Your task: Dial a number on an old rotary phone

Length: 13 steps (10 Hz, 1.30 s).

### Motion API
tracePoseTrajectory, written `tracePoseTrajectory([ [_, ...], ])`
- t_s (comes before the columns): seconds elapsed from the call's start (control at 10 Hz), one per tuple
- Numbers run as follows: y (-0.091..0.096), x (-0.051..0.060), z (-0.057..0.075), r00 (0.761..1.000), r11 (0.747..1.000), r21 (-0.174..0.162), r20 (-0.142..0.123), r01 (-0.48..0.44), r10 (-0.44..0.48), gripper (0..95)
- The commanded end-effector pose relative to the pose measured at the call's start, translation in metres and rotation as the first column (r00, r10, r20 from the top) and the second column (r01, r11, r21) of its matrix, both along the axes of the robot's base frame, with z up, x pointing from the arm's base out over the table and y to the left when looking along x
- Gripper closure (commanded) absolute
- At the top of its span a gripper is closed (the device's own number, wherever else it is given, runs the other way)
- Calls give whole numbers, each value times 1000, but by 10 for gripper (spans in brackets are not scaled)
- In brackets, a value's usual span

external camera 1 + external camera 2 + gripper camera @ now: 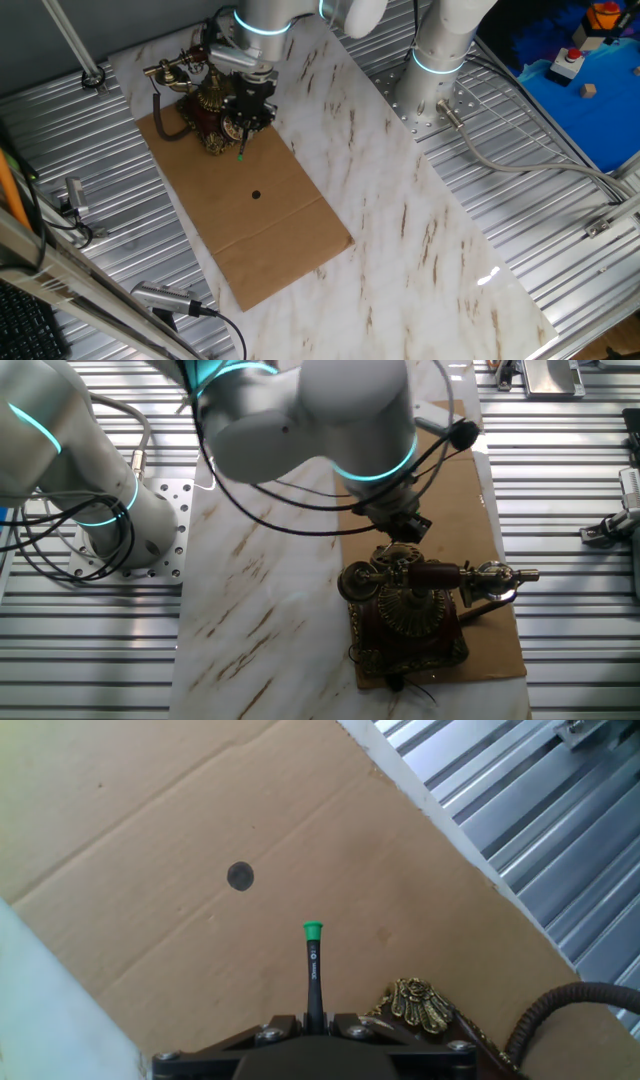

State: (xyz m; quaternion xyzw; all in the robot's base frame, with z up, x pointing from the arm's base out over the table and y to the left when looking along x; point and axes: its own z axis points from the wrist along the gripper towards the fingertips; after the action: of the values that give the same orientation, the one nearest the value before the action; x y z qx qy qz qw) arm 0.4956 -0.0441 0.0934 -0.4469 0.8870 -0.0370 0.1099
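I see a ribbed metal table carrying a marble-patterned board. On the board's left part lies brown cardboard, and the old rotary phone stands at its far end.

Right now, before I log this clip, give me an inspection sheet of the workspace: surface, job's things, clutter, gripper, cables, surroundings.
Surface: marble-look board on a ribbed metal table, with a cardboard sheet on top.
Job's things: rotary phone stands on the cardboard's end, handset across its cradle, dial facing up.
Clutter: a small dark round spot on the cardboard; nothing else seen.
Gripper: gripper shut on a thin black stick with a green tip, beside the phone; the tip is over bare cardboard, not on the dial.
Cables: the phone's dark cord curls beside its base; robot cables run over the metal table.
Surroundings: blue bench with a red button box.
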Motion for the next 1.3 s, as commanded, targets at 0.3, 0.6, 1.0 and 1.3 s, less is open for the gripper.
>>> tracePoseTrajectory([
  [0.3, 21, 22, 14, 995, 999, -24, -100, -24, 21, 950],
  [0.6, 49, 43, 18, 981, 997, -35, -184, -71, 63, 950],
  [1.0, 67, 51, 16, 940, 975, -25, -272, -222, 207, 950],
  [1.3, 71, 51, 15, 921, 959, -8, -281, -283, 269, 950],
])
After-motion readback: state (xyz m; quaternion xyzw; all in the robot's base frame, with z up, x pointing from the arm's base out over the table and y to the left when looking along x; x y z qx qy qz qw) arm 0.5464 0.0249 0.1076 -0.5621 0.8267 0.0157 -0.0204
